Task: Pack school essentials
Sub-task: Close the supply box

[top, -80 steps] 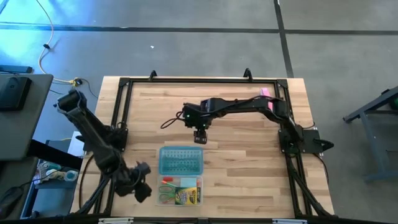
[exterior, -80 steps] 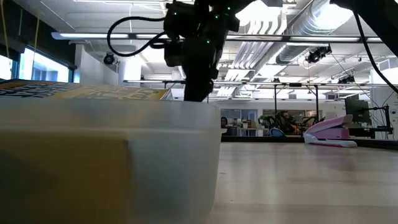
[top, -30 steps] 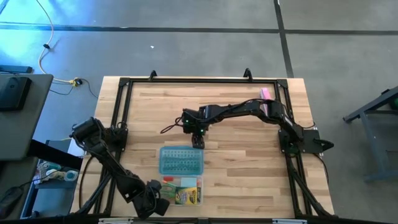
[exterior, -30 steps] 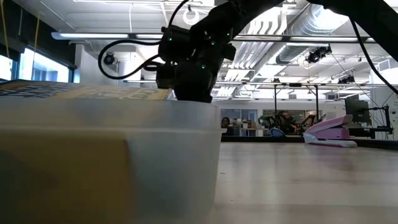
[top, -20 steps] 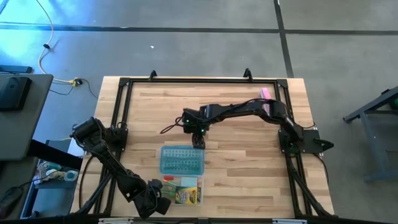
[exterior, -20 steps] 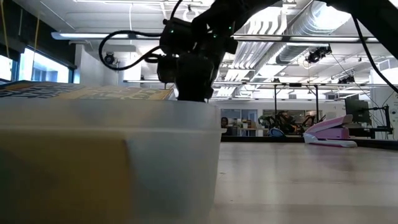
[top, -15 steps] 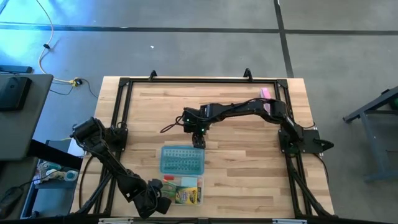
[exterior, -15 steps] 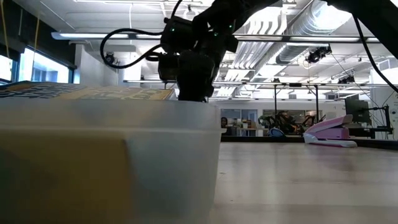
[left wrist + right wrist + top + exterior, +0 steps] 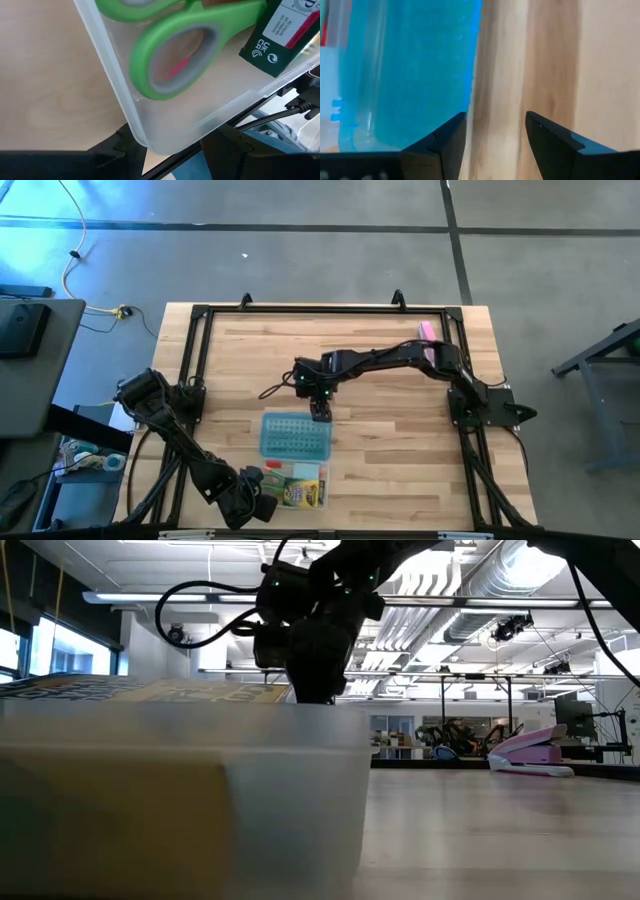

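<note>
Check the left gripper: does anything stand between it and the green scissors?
Yes. The scissors lie inside the clear box, whose corner wall sits between them and the left gripper, its fingers open beside that corner.

Bright, even overhead light; low-view box (image 9: 180,800) blurred w/ ceiling glare.

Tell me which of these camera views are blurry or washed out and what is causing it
Low view: the clear plastic box sits right against the lens, a soft milky blur; bright ceiling lights glare behind the right gripper. Left wrist view: the green-handled scissors are very close and soft-edged. Right wrist view: the translucent teal lid is blurred. High view: even light, sharp, bluish cast at the left edge.
</note>
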Robot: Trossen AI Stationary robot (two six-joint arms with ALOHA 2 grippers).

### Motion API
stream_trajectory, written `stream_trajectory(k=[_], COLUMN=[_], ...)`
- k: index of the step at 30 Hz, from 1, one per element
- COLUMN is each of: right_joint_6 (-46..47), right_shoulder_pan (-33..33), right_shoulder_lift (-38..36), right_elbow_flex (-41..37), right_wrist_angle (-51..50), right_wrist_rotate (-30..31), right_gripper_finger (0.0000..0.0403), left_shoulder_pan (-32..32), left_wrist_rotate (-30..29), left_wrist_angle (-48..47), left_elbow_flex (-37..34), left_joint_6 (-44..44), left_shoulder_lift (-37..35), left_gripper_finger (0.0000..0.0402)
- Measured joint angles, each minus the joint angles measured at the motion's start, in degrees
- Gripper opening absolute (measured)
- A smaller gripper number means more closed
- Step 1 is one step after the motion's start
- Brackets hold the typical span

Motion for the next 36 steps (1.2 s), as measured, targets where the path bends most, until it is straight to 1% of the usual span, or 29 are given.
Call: stream_trajectory(k=[16, 24, 32, 36], right_joint_6=[0.45, 1.00, 1.97, 1.70], right_shoulder_pan=[0.73, 0.84, 1.93, 2.15], right_shoulder_lift=[-0.50, -3.36, -5.15, -6.93], right_elbow_flex=[0.00, 0.00, 0.00, 0.00], right_wrist_angle=[-3.15, -3.47, -3.86, -4.31], right_wrist_rotate=[-0.29, 0.16, 1.21, 2.78], right_gripper_finger=[0.0194, 0.0194, 0.0194, 0.0194], left_shoulder_pan=[1.57, 1.96, 4.24, 5.15], left_wrist_rotate=[0.87, 1.09, 1.91, 1.91], left_wrist_angle=[0.42, 0.79, 1.01, 0.98], left_elbow_flex=[0.00, -0.02, -0.02, -0.02], left_joint_6=[0.97, 0.54, 0.82, 0.98], left_shoulder_lift=[0.00, 0.00, 0.00, 0.00], left_gripper_finger=[0.0158, 0.0158, 0.0158, 0.0158])
